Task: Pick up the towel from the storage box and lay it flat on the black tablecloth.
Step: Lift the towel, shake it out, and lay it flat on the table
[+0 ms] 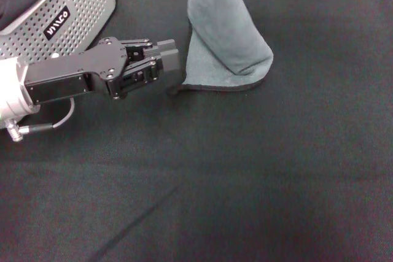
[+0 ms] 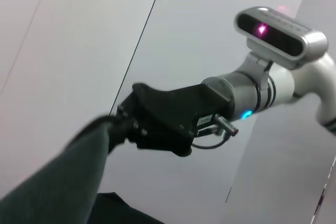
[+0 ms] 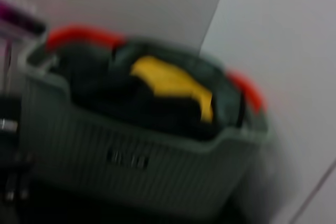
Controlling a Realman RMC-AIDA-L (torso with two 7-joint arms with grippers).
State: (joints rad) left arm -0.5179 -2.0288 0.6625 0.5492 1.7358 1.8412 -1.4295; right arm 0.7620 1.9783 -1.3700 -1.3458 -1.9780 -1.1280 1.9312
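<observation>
The grey-teal towel [image 1: 224, 35] hangs from the top edge of the head view, and its lower end with the black border rests folded on the black tablecloth [image 1: 245, 170]. In the left wrist view my right gripper [image 2: 118, 124] is shut on the towel's [image 2: 58, 182] upper end and holds it up. My left gripper [image 1: 172, 72] is mostly closed, well above the tablecloth, right beside the towel's lower left corner. The light grey perforated storage box [image 1: 67, 4] stands at the far left behind my left arm. It also shows in the right wrist view [image 3: 142, 156].
The storage box holds dark cloth and a yellow item [image 3: 173, 85], and it has red handles [image 3: 79, 32]. The tablecloth runs wide to the front and right. A white wall lies beyond the table's far edge.
</observation>
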